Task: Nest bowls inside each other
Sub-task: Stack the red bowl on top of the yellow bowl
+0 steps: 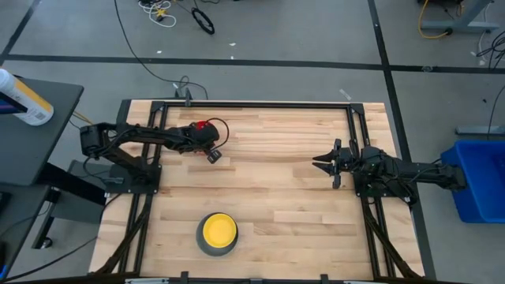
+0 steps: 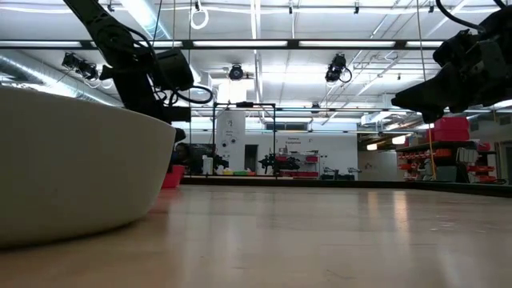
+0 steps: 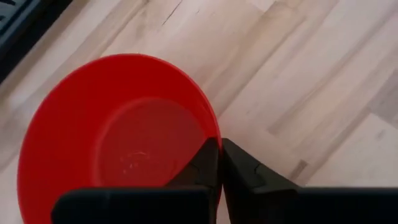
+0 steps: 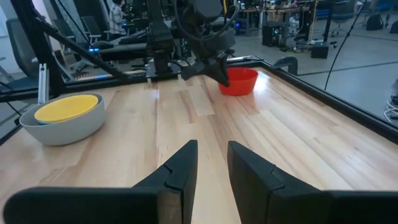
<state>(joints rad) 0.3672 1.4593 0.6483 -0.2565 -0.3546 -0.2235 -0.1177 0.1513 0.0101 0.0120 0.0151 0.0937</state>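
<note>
The left gripper (image 3: 219,163) is clamped on the rim of the red bowl (image 3: 118,137), near the table's (image 1: 300,205) far edge, left of centre. The grey bowl (image 1: 207,244), yellow bowl (image 1: 218,229) nested inside, stands by the near edge. The right gripper (image 1: 322,163) waits near the right edge, fingers slightly apart, holding nothing.

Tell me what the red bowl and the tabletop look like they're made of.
Red bowl: probably plastic, smooth, slightly glossy, with a thin even rim, which the left gripper is shut on. Tabletop: light wood planks with visible grain and seams, satin finish.
</note>
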